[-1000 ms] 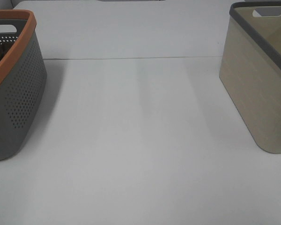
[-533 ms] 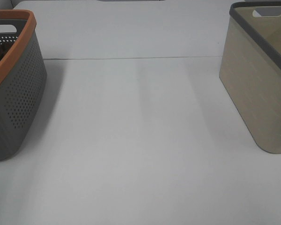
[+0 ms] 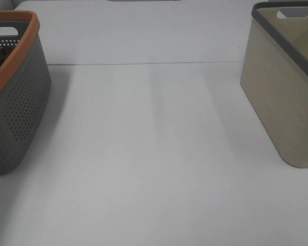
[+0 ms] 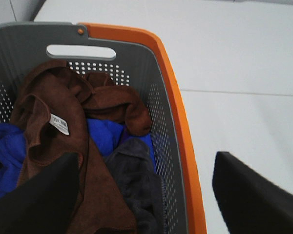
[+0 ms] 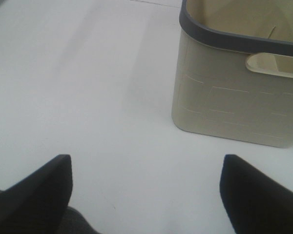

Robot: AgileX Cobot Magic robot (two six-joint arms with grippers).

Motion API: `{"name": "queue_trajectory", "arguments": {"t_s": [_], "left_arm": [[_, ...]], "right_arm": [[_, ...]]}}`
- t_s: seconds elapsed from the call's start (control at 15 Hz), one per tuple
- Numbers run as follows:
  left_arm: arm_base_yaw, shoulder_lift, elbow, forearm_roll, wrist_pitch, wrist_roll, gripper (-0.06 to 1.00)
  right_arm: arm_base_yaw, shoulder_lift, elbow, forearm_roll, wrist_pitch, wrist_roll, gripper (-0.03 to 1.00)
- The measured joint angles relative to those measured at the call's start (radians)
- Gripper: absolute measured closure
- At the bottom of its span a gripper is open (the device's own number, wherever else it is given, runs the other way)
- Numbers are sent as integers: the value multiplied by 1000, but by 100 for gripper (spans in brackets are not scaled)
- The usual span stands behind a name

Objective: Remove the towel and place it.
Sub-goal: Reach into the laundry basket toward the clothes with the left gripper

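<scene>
The towel (image 4: pixel 44 102), dark brown with a small white label (image 4: pixel 59 124), lies crumpled in the grey basket with the orange rim (image 4: pixel 172 92), on top of a blue cloth (image 4: pixel 103 134) and a dark grey cloth (image 4: pixel 136 180). My left gripper (image 4: pixel 146 165) hovers over this basket, open. One finger (image 4: pixel 39 200) is above the towel and the other (image 4: pixel 254 195) is outside the rim, over the table. My right gripper (image 5: pixel 146 163) is open above bare table, short of the beige basket (image 5: pixel 234 97). Neither gripper shows in the exterior high view.
The grey basket (image 3: pixel 18 97) stands at the table's left edge. At the right edge is the beige basket with the dark grey rim (image 3: pixel 282 97), and no contents show in it. White table (image 3: pixel 154 154) lies between them, with a seam (image 3: pixel 143 64) across the back.
In the exterior view the dark shape seen inside the grey basket at the left edge has become smaller. The baskets have not moved.
</scene>
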Motion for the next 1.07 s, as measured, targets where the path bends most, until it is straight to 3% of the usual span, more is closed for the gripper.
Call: {"name": "queue_trajectory", "arguments": {"t_s": [0.2,0.33,0.67,0.8,0.93,1.07], "left_arm": [[0,168,-246,1,243,-55,26],[0,204,-365,44,323,-88,30],[0,267,-549,255,499,-230,31],[0,320,-609,304,571,-255,31],[29,387,-682,307,627,-260,31],[111,467,-753,279,676,-260,31]], "right_arm": [[0,0,0,0,0,0,18],[0,0,0,1,0,0,18],[0,0,0,2,0,0,18],[0,0,0,2,0,0,18],[0,0,0,4,0,0,18],[0,0,0,5,0,0,18]]}}
